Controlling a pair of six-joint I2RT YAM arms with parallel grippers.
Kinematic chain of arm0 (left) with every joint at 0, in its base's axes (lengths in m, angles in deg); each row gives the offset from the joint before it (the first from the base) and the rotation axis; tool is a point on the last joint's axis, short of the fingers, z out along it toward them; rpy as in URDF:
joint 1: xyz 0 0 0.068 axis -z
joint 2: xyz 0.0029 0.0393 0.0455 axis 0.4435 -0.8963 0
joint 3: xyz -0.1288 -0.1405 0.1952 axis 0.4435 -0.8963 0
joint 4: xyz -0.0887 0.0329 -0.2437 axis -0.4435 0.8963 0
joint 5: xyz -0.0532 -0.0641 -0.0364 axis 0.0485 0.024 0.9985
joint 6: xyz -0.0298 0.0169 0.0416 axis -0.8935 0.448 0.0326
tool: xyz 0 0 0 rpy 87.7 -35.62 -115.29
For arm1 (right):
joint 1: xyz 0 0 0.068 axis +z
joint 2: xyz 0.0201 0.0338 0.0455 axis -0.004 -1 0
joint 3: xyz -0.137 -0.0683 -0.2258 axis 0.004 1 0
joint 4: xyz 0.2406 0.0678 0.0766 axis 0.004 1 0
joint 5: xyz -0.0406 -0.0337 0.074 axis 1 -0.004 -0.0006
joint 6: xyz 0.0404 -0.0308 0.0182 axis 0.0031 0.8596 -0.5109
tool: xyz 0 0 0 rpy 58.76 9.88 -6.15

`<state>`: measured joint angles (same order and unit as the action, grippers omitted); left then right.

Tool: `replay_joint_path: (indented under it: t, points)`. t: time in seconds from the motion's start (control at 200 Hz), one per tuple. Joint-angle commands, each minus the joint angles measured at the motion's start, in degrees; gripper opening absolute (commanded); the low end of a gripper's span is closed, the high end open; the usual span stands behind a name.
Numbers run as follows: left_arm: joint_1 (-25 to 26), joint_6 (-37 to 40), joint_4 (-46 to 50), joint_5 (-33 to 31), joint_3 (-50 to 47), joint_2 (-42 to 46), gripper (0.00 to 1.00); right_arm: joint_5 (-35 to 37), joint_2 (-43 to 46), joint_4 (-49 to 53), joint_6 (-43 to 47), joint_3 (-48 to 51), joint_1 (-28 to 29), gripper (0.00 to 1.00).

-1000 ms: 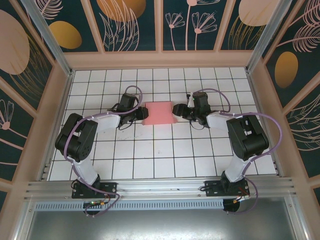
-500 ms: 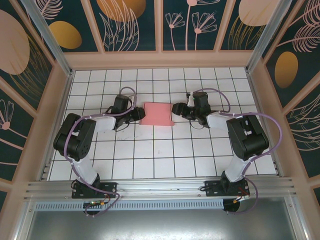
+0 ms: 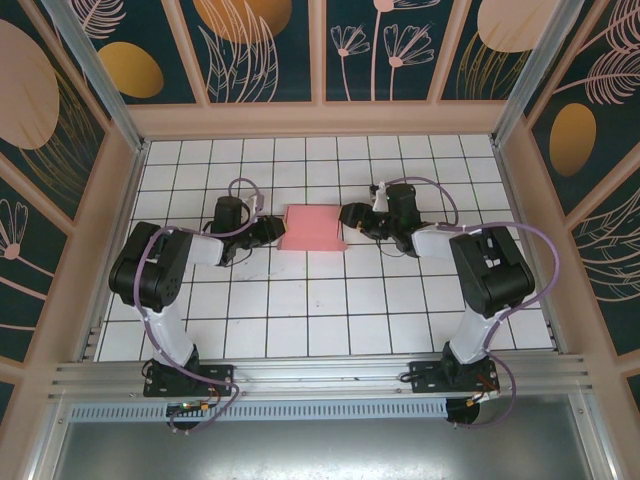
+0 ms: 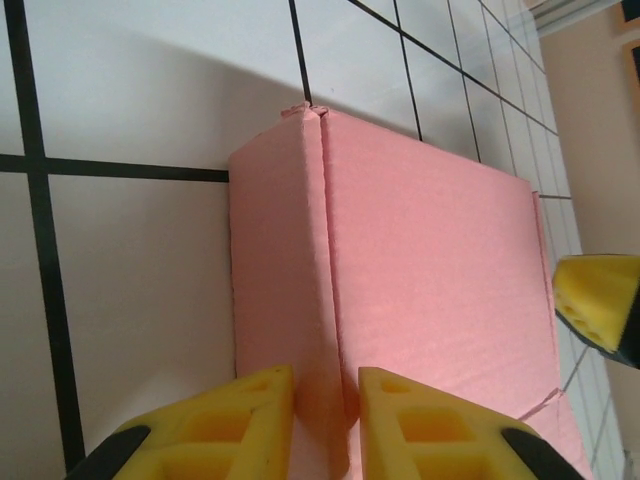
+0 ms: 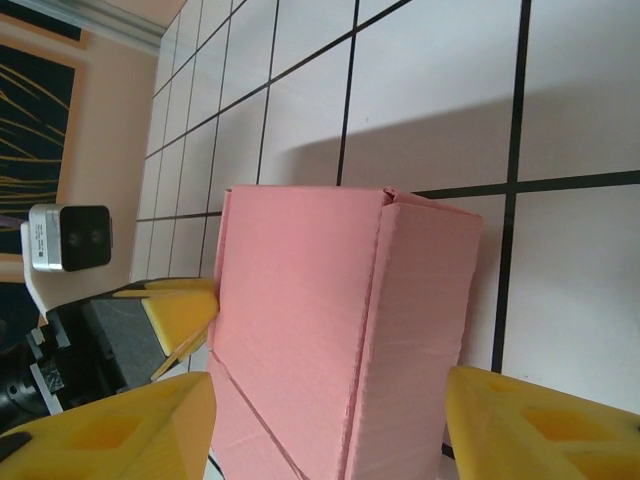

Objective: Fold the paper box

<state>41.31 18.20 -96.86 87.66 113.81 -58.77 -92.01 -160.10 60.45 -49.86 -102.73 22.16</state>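
Since a second ago my left wrist has drawn back toward 9 o'clock, and the paper box (image 3: 313, 228) seems to have slid a touch that way with it. The right wrist has followed slightly.

At the box's 9 o'clock end, the left fingers (image 4: 245, 425) are narrow and nipped onto the crease where the end wall meets the top panel, with pink card filling the gap between them. The box lies flat on the tiled surface (image 3: 310, 310), toward 12 o'clock from its middle, between the two arms. It already reads as a closed, shallow rectangular box, with the top panel down, the end walls up, and a loose front flap still sticking out toward 6 o'clock. At its 3 o'clock end the right fingers (image 5: 530, 425) stand wide, one on each side of the box, and I cannot tell whether either touches it.

I judge the folding nearly finished. What looks left is tucking in the front flap and seating the ends. One corner seam gapes slightly in the left wrist view, and a slanted flap edge shows on the top panel in the right wrist view.
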Motion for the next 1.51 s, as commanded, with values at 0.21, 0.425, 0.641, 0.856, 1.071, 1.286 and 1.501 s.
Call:
replay_joint_path:
  t: [0.21,0.425,0.641,0.856,1.071,1.286,1.501]
  points:
    - [-2.6,-3.2,-5.0,5.3,-2.8,-4.8,0.22,-6.4,-4.5,-6.8,-4.2,0.2,-0.3,0.73]
    - [-3.2,-3.6,-6.1,6.2,-2.6,-6.6,0.22,-9.5,-7.2,-9.8,-6.6,-0.3,-0.2,0.70]
    - [-3.3,-3.0,-5.1,5.8,-2.1,-7.3,0.23,-12.9,-10.5,-13.3,-8.4,-1.0,-0.1,0.68]
    - [-3.4,-2.9,-5.4,5.8,-2.5,-7.9,0.23,-15.4,-11.1,-18.7,-11.2,-0.1,0.0,0.68]
    - [-4.3,-2.8,-5.2,5.9,-2.8,-8.3,0.22,-8.5,-7.8,-12.2,-8.6,1.6,-1.9,0.72]
    - [-4.7,-2.6,-5.0,6.2,-2.4,-9.2,0.23,-9.4,-9.0,-14.0,-10.5,1.8,-1.8,0.79]
    - [-5.5,-2.7,-5.4,6.9,-2.9,-9.8,0.23,-12.6,-11.2,-15.9,-12.0,0.5,-1.2,0.79]
